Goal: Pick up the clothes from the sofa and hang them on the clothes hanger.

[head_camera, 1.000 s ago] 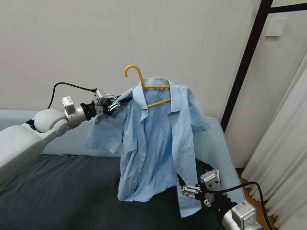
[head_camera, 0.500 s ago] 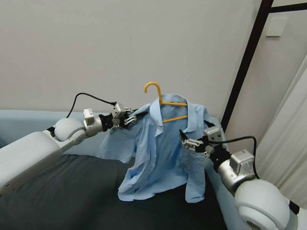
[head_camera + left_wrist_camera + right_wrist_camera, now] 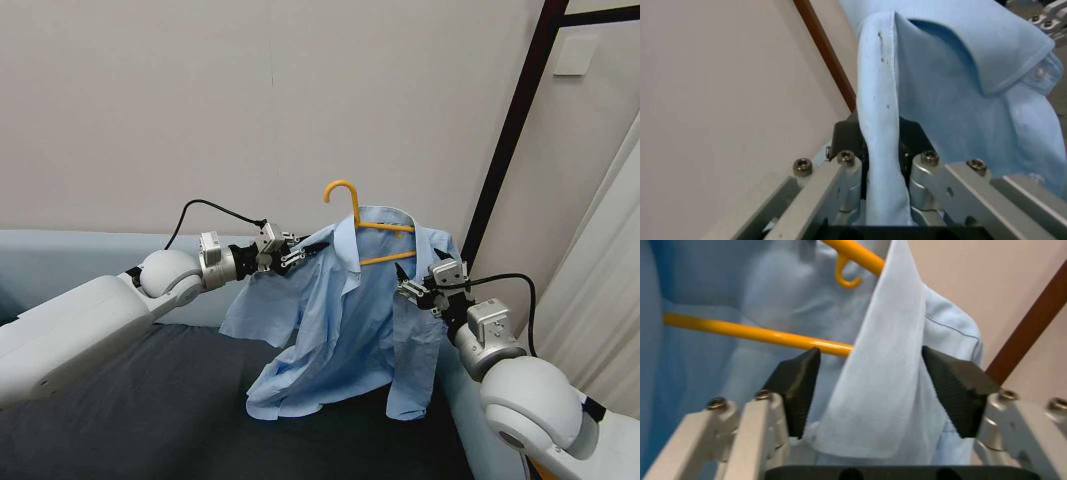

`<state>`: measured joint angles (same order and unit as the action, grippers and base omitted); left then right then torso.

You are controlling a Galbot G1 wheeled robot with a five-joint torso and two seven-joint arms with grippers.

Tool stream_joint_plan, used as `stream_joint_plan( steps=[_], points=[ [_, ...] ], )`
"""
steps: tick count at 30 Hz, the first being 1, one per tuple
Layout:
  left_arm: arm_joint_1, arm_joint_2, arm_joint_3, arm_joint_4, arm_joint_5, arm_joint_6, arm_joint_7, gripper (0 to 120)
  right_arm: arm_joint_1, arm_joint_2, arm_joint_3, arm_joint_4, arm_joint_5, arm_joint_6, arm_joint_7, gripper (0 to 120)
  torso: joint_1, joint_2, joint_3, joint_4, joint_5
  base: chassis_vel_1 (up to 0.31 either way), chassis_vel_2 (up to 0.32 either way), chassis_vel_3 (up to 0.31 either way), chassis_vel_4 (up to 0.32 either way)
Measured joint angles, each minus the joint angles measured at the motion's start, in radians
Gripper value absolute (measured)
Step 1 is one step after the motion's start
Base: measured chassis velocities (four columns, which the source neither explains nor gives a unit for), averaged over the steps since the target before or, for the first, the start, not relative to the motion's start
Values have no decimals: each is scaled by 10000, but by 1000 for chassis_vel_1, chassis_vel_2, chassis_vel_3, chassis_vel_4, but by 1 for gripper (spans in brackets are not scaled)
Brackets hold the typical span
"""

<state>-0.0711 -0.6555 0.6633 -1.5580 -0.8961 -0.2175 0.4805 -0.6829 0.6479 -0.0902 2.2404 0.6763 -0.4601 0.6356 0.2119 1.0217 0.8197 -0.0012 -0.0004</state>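
The left gripper was clamped hard on a folded ridge of the light blue shirt at its shoulder seam, the cloth squeezed flat between the fingers and running on beyond the tips towards the collar. The right gripper stood with its jaws spread apart. A loose strip of the shirt's front edge hung in the gap between the black pads, touching neither that could be seen, and the lower bar of the yellow hanger crossed just beyond the tips. The shirt was held up in the air between the two grippers, already draped over the hanger, whose hook rose free above the collar and caught on nothing. The hem trailed down close to the dark seat of the sofa; whether it touched could not be told. The garment looked light, thin and wholly limp, so it would probably sag and slide wherever it was not pinched. A doubled seam or the collar band looked the surest hold, since a single layer might slip out. The hanger, stiff and smooth, could shed the cloth if tipped.
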Motion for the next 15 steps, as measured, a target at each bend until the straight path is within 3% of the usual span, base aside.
stream_joint_plan(
  steps=[15],
  points=[
    [55,93,-192,-14,-20,16,50,7,-65,-29,74,-230,-743,99,-48,0,-1,1,-1,0,-2,0,0,0,0]
  ],
)
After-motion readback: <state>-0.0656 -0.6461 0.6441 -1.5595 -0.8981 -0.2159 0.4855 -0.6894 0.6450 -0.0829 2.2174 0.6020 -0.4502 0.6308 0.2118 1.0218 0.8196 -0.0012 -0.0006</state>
